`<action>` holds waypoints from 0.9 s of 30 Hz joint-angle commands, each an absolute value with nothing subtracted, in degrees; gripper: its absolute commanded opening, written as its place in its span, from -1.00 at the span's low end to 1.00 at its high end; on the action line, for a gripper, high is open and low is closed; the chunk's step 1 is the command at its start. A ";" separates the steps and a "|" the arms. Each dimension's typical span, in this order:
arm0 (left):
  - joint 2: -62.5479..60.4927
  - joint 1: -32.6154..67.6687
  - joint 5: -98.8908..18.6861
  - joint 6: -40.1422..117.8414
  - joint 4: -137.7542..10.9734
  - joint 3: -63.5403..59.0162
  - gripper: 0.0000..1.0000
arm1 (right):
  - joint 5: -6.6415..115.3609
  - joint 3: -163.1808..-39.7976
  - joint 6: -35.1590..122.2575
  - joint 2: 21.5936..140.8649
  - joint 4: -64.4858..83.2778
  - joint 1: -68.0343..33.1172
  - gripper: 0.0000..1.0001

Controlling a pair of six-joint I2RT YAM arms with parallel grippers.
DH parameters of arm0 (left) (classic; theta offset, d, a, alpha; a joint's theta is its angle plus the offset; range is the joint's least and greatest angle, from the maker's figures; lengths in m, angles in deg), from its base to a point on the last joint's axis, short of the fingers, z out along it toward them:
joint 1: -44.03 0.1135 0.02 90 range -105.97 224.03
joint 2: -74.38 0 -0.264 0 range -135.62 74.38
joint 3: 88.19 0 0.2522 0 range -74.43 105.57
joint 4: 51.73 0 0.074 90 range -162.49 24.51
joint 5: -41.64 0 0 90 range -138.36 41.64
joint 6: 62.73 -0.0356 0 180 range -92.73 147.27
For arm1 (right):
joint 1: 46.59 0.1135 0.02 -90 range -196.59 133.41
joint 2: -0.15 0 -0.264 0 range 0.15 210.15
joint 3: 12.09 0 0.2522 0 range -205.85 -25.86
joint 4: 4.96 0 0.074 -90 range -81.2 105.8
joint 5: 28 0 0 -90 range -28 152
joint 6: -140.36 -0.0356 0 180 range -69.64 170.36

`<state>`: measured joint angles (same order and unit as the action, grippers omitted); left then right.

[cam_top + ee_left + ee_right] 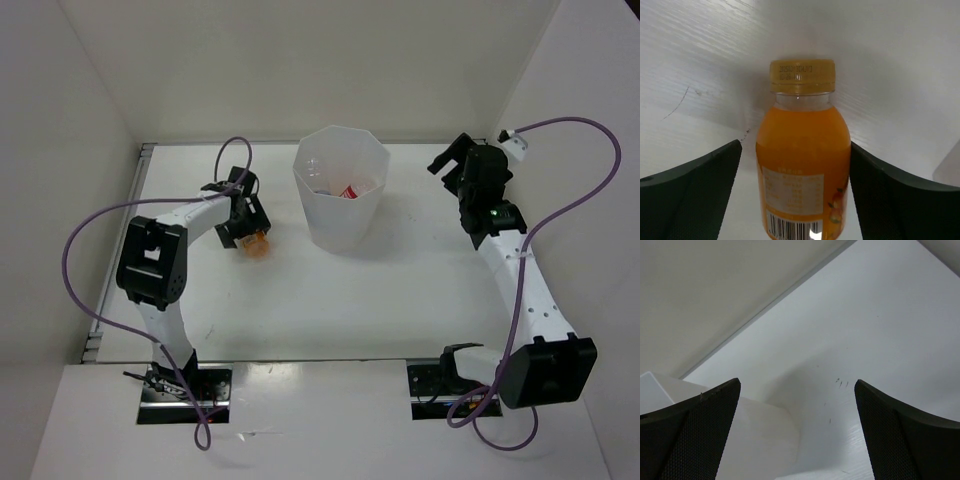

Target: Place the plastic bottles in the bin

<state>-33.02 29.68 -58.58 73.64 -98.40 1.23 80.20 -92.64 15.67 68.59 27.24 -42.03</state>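
Note:
The short orange bottle with a yellow cap rests on the white table, left of the bin. My left gripper is open and straddles it: the right finger touches its side, the left finger stands a little apart. The top view shows the gripper over the bottle. The tall translucent bin holds a bottle with a red label; other contents are too faint to tell. My right gripper is open and empty, raised right of the bin. Its view shows the bin's wall.
White walls enclose the table at the back and both sides. A purple cable loops out from each arm. Both arm bases sit at the near edge.

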 commanded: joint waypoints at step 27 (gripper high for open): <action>-26.15 12.75 -65.76 61.11 -103.19 47.98 0.00 | 80.02 -90.28 14.86 61.15 24.36 -43.42 1.00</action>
